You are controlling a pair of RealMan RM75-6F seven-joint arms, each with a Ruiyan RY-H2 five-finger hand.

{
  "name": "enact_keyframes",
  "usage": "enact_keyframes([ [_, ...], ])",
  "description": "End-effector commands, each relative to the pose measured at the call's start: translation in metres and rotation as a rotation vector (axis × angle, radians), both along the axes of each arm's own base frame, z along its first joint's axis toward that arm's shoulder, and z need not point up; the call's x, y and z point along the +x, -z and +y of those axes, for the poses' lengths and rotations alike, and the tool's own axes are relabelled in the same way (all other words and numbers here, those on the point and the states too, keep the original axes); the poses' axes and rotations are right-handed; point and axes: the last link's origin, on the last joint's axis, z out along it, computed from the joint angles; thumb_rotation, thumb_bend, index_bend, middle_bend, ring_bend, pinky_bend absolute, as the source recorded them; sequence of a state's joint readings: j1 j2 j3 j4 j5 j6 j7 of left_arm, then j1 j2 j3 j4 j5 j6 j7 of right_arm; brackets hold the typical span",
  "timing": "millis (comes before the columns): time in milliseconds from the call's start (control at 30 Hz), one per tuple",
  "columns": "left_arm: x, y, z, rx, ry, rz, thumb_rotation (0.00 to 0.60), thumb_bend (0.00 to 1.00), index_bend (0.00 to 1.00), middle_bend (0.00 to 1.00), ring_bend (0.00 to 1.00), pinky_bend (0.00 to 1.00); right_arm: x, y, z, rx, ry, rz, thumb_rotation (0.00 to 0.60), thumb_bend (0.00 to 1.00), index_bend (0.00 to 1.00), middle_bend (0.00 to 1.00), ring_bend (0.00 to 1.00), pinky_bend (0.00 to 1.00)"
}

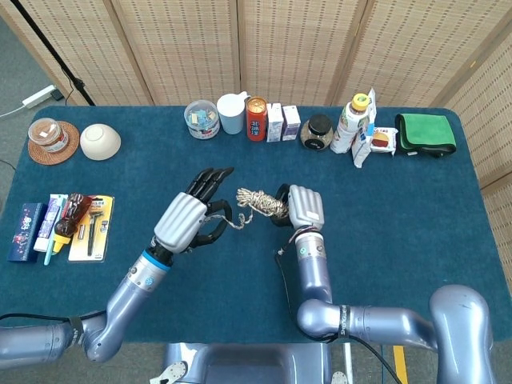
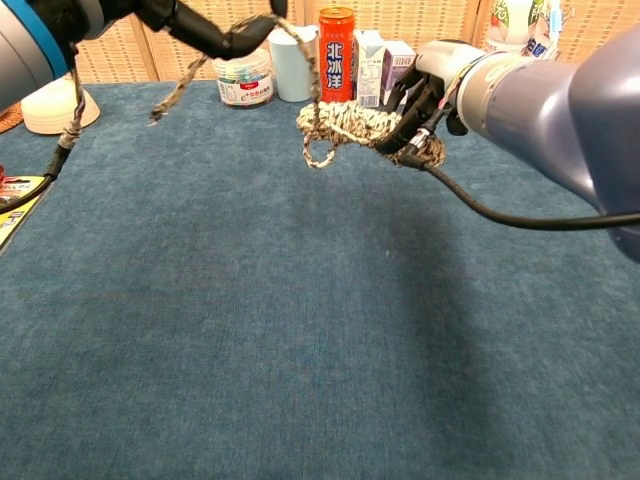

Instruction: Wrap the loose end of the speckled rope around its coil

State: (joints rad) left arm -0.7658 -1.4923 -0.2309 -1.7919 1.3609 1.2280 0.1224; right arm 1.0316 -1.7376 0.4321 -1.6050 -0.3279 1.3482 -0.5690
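Observation:
My right hand grips the speckled rope coil above the middle of the blue table; in the chest view the rope coil hangs level in that right hand. The loose end runs left from the coil to my left hand, which pinches it close beside the coil. In the chest view the loose end rises from a small loop under the coil up to the left hand, and a short tail dangles beyond the fingers.
Along the back edge stand a tub, a white cup, a red can, small cartons, a jar, a bottle and a green cloth. Bowls and packets lie at the left.

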Motion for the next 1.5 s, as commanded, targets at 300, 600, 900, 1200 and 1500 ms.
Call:
enact_keyframes([
  [300,0.063,-0.019,-0.028,-0.062,0.073,-0.134,0.6,0.45,0.62,0.0,0.0,0.0,-0.006,0.016,0.002,-0.004,-0.036,0.123,0.6,0.54,0.68,0.64,0.57,0.87],
  [600,0.085,-0.032,-0.045,-0.048,0.115,-0.17,0.6,0.45,0.62,0.0,0.0,0.0,-0.012,0.022,0.001,0.002,-0.023,0.146,0.6,0.54,0.68,0.64,0.57,0.87],
  [900,0.085,-0.034,-0.034,-0.025,0.076,-0.179,0.6,0.45,0.62,0.0,0.0,0.0,-0.016,0.022,0.004,0.01,-0.056,0.166,0.6,0.54,0.68,0.64,0.57,0.87],
  [1200,0.08,-0.027,-0.007,-0.024,-0.004,-0.194,0.6,0.45,0.62,0.0,0.0,0.0,-0.016,0.023,0.02,0.04,-0.199,0.179,0.6,0.54,0.68,0.64,0.57,0.87],
  [1500,0.072,-0.023,0.029,0.031,-0.091,-0.203,0.6,0.45,0.62,0.0,0.0,0.0,-0.011,0.015,0.038,0.086,-0.305,0.159,0.6,0.54,0.68,0.64,0.57,0.87],
])
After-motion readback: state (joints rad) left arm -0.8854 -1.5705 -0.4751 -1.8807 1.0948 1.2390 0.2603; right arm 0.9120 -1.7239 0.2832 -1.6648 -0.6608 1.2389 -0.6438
